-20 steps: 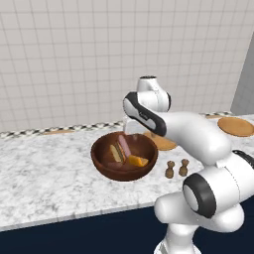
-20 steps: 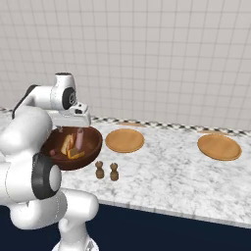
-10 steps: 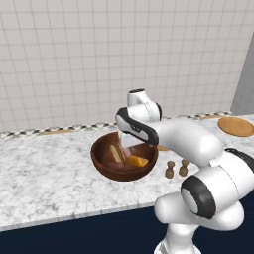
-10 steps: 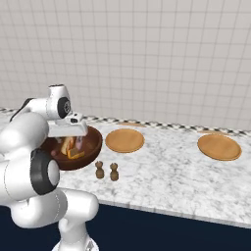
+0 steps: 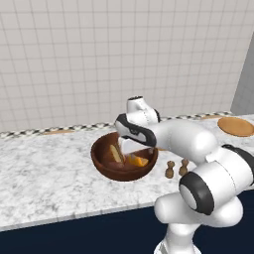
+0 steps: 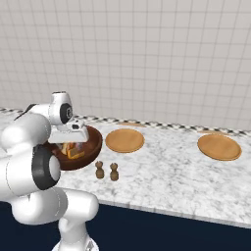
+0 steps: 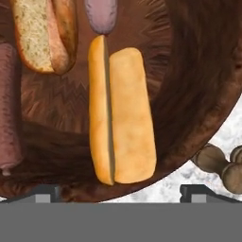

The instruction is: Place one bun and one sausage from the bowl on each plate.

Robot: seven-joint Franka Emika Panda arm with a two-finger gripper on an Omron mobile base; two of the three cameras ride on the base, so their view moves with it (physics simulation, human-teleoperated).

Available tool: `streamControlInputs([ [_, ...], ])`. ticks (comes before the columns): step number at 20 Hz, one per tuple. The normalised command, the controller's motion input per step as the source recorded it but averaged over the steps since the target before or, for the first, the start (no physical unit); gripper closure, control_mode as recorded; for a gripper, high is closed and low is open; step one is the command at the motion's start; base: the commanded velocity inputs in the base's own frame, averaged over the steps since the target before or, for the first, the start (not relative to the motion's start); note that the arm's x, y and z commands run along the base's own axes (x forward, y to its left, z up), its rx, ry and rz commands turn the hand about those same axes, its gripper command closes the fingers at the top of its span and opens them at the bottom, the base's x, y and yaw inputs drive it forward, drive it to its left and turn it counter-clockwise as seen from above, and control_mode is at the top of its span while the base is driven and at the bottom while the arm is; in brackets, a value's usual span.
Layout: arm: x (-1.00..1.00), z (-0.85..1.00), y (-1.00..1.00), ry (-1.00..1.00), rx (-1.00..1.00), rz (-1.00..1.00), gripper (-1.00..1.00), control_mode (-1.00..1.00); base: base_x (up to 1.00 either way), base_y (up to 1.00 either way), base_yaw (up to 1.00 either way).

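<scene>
The tool (image 7: 120,190) hangs low over the bowl (image 7: 198,71), looking down into it. Its two tips stand wide apart at the bottom of the hand view with nothing between them, so it is released and holds nothing. Nearest below it lies a golden split bun (image 7: 122,116), running lengthwise away from the tool, roughly midway between the tips. The tips look set to straddle its width, which is right for a pinch across the narrow side; but if the tool comes down off-centre, one tip may land on the crust and shove the bun against the bowl's wall rather than close on it.

Beyond the bun's far end lies a sausage (image 7: 101,15), nearly touching it; a grip taken too far forward could catch both. A second bun (image 7: 45,33) lies to the left, with another sausage (image 7: 9,108) at the left edge. The bowl is deep, so a lift with a sideways drift could knock the bun on the rim and drop it.

Just outside the bowl stand two small wooden shakers (image 6: 107,170) on the bench (image 6: 166,171); a low carry toward the plates could topple them. The near plate (image 6: 124,139) sits just past the bowl, and the far plate (image 6: 218,146) well apart to the right; both are bare, so nothing has been served yet.
</scene>
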Motion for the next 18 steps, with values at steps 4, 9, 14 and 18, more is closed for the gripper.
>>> streamControlInputs([
  [4, 0.0, -0.25, 0.0, 0.0, -0.05, 0.0, -1.0, -1.0, 0.0, 0.0, 0.0],
  [9, 0.0, -0.21, 0.08, 0.0, -0.08, 0.0, -1.0, -1.0, 0.0, 0.0, 0.0],
  [14, 0.0, -0.05, 0.18, 0.0, -0.08, 0.0, -1.0, -1.0, 0.0, 0.0, 0.0],
  [18, 0.03, -0.05, -0.04, 0.0, 0.0, 0.0, -1.0, -1.0, 0.0, 0.0, 0.0],
])
